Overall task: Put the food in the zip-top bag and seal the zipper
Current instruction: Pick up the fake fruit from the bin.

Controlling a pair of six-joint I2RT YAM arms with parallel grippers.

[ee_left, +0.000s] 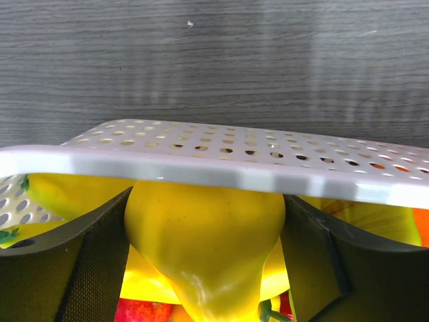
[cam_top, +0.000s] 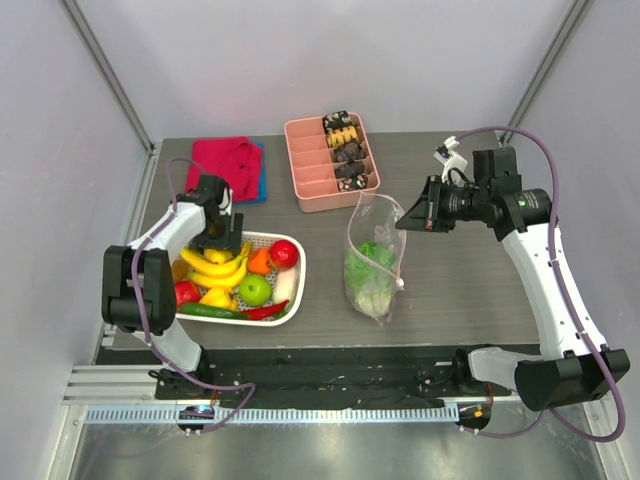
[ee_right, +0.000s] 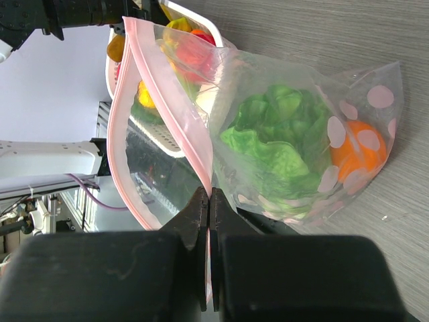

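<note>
A: We see left end effector (ee_left: pixel 204 268) closing on yellow pepper (ee_left: pixel 204 228) inside the basket (ee_left: pixel 201 168), rim across our wrist view.
B: Our right end effector (ee_right: pixel 209 208) pinches the zipper (ee_right: pixel 175 100); bag (cam_top: pixel 375 265) stands on the table (cam_top: pixel 470 290), lettuce (ee_right: pixel 275 141) and orange (ee_right: pixel 358 151) inside, tray (cam_top: pixel 300 190) behind.

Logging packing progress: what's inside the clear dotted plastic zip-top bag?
The clear dotted plastic zip-top bag holds a leafy green lettuce and a round orange fruit. Anything beneath the lettuce is hidden.

Mid-counter (cam_top: pixel 460 290), the right gripper (cam_top: pixel 403 222) holds up the zip-top bag (cam_top: pixel 376 215) by its top edge, lettuce (cam_top: pixel 370 268) inside. Near the counter's left near corner, the left gripper (cam_top: pixel 222 243) is down on yellow fruit (cam_top: pixel 218 258) in the white mesh basket (cam_top: pixel 300 262).
</note>
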